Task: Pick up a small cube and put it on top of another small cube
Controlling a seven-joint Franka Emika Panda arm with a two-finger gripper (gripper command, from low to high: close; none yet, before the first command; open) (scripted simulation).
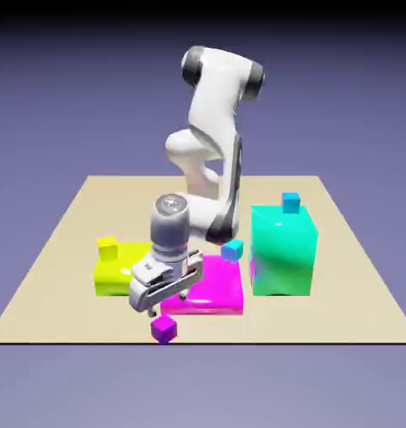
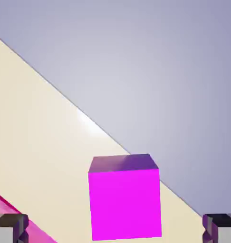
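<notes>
Magenta-purple and glossy, the small cube [image 1: 164, 328] sits on the beige desk [image 1: 56, 276] close to the near edge, in front of the large flat magenta block [image 1: 215, 288]. Just above and slightly behind it hangs the end effector [image 1: 167, 303], its two fingers spread wide apart with nothing between them; the cube lies below the fingertips and does not touch them. In the hand view the same cube [image 2: 125, 199] fills the lower middle, standing on the desk [image 2: 51, 142] well clear of both grey fingertips [image 2: 10, 228], which show only in the bottom corners, with the desk's edge running diagonally behind it against the blue-violet backdrop. A sliver of the magenta block [image 2: 22, 223] shows at that view's lower left. The tiny yellow cube [image 1: 108, 247] rests on top of the large yellow block [image 1: 119, 269], toward the exterior view's left, behind and to the side of the end effector and well apart from the purple cube. One small cyan cube [image 1: 232, 249] sits at the back right corner of the magenta block, and another cyan cube [image 1: 291, 201] tops the tall teal block [image 1: 283, 251] on the exterior view's right. The white arm [image 1: 215, 125] bends down from the far side of the desk.
</notes>
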